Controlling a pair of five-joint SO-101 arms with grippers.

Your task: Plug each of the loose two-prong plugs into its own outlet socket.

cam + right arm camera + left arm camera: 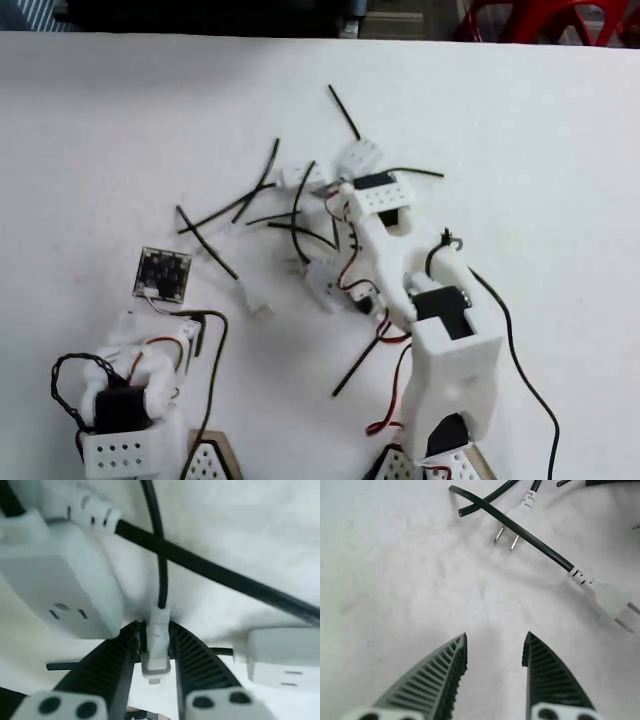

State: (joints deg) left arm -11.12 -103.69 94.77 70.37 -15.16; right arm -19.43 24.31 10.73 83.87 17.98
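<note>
On the white surface [520,120], seen from above, black cords [262,185] lie tangled at the middle. The right arm [395,260] stretches into them; the left arm [125,395] sits folded near the front edge.

From the left wrist, the left gripper [495,637] hangs spread over bare surface, holding nothing. A loose plug [520,512] lies ahead under a crossing cord, which ends in a second plug [607,597] (both white, prongs bare).

From the right wrist, the right gripper [155,627] pinches a white plug [156,647] by its body, with an outlet socket [65,585] just beside it and a second socket [285,662] opposite.

The step in hand looks like bringing this plug to a socket. Next, its prongs must face the slots squarely before any push.
</note>
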